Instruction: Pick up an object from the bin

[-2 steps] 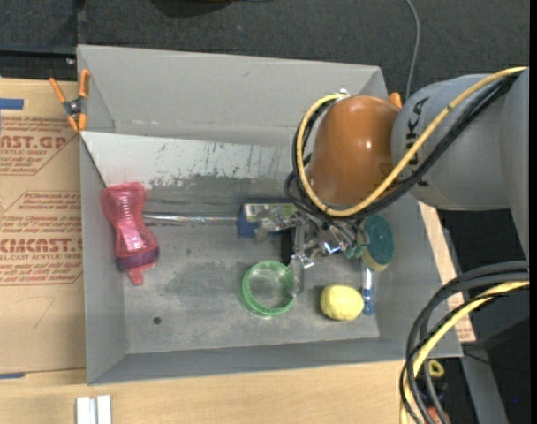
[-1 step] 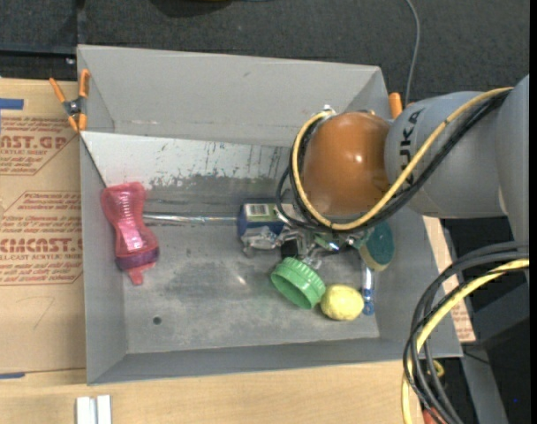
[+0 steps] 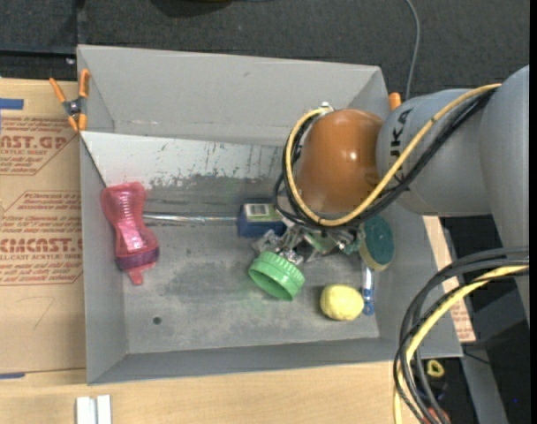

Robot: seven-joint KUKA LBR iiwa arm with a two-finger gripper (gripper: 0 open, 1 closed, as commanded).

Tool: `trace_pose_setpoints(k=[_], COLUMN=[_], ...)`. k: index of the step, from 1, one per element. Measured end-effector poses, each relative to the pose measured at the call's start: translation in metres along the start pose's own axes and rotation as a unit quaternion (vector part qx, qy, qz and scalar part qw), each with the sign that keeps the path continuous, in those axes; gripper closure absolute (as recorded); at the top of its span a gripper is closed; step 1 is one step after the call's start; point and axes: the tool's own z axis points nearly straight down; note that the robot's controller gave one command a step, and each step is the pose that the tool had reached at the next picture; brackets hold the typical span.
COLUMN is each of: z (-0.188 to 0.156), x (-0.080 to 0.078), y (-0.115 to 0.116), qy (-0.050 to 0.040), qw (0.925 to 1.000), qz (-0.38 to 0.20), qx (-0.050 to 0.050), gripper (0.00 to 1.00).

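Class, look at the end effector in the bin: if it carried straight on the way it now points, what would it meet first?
Most likely the green round cap, lying just beneath the end effector. Depth is unclear from above, so whether they already touch cannot be told.

Robotics lab, metal bin, cabled arm

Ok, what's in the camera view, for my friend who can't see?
A robot arm reaches from the right into a grey bin, its orange-covered end over a green round cap. A yellow ball lies nearby, a pink bottle at the left.
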Motion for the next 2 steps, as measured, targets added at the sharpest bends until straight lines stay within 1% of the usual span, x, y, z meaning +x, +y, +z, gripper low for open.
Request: trace_pose_setpoints(k=[1, 2], z=[0.000, -0.028], x=[0.000, 0.002], y=[0.000, 0.002], qy=[0.0000, 0.0029], qw=[1.0000, 1.0000], qz=[0.000, 0.000], qx=[0.000, -0.003], gripper=[1.00, 1.00])
